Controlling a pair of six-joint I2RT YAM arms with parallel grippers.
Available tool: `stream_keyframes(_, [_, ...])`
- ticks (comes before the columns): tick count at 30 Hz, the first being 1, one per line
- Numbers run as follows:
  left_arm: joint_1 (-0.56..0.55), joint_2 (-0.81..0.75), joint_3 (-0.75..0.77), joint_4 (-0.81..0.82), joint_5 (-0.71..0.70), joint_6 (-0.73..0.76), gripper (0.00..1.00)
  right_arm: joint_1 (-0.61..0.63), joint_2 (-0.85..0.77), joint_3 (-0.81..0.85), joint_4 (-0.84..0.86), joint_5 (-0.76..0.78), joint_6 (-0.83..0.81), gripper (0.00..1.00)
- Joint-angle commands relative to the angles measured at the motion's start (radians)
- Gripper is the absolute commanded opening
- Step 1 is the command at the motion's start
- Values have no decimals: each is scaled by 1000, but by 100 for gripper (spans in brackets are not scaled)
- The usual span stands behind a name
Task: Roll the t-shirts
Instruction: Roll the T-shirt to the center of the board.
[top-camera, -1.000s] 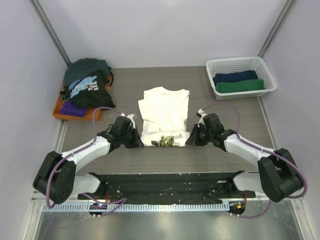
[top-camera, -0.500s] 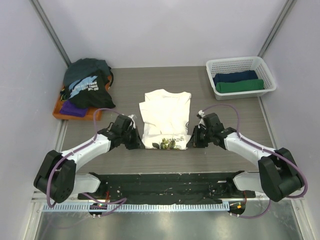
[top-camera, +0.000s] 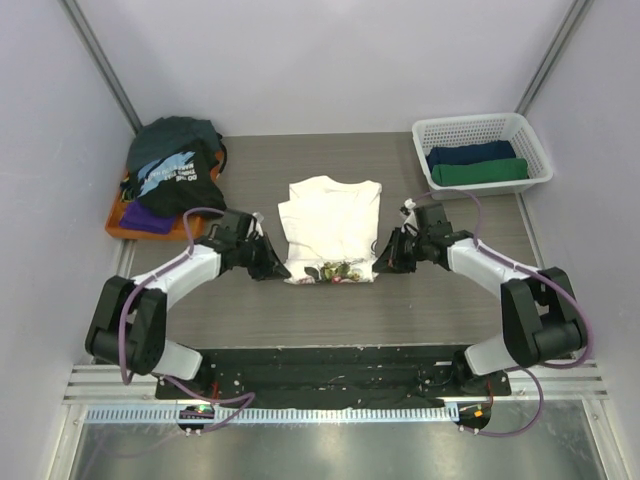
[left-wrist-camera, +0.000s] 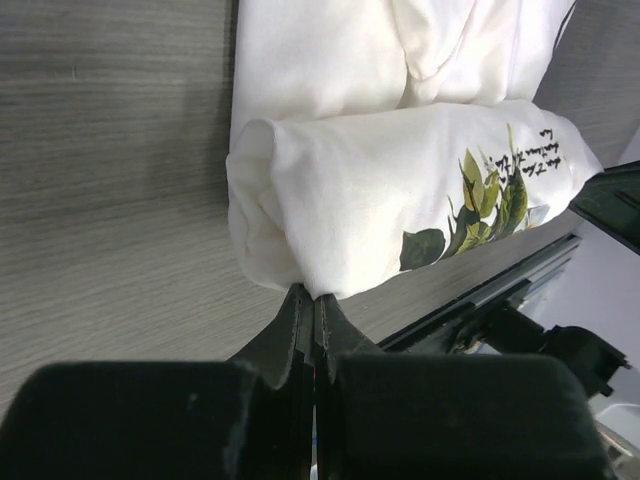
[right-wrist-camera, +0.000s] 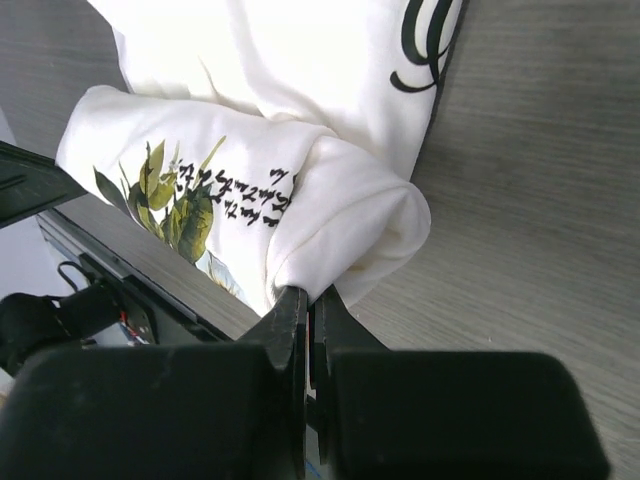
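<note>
**A:** What sits around the work area?

**B:** Far left, a flat orange tray (top-camera: 118, 229) carries a heap of tees. A black one with pale-blue print (top-camera: 178, 180) is on top, a dark teal one (top-camera: 180, 130) lies behind it, and a purple one (top-camera: 145, 215) pokes out at the near edge. Far right, a white lattice basket (top-camera: 428, 131) holds a navy roll (top-camera: 470, 155) and a green roll (top-camera: 480, 172), side by side.

**A:** And the shirt being worked?

**B:** The cream-white t-shirt (top-camera: 330, 212) lies mid-table on the grey wood-grain table (top-camera: 330, 315). Its near end is rolled into a tube, with leaf print and dark script facing out.

**A:** Anything crowding it?

**B:** Only the arms, one at each end of the roll.

**A:** The fingers?

**B:** The left gripper (left-wrist-camera: 308, 298) is pressed together, tips touching the roll's left end. The right gripper (right-wrist-camera: 304, 298) is the same at the right end. Cloth is caught between each pair.
</note>
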Motion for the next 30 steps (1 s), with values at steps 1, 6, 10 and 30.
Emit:
stream_keyframes(1, [46, 80, 97, 88, 124, -41, 1, -46, 72, 98, 34, -71, 23, 2])
stream_keyframes(6, [100, 226, 163, 151, 199, -87, 2, -100, 187, 173, 47, -85, 33, 2])
stream_keyframes(10, [148, 317, 198, 243, 266, -150, 3, -140, 288, 234, 88, -125, 53, 1])
stream_keyframes(30, [175, 576, 430, 256, 199, -199, 10, -183, 425, 362, 116, -12, 48, 37])
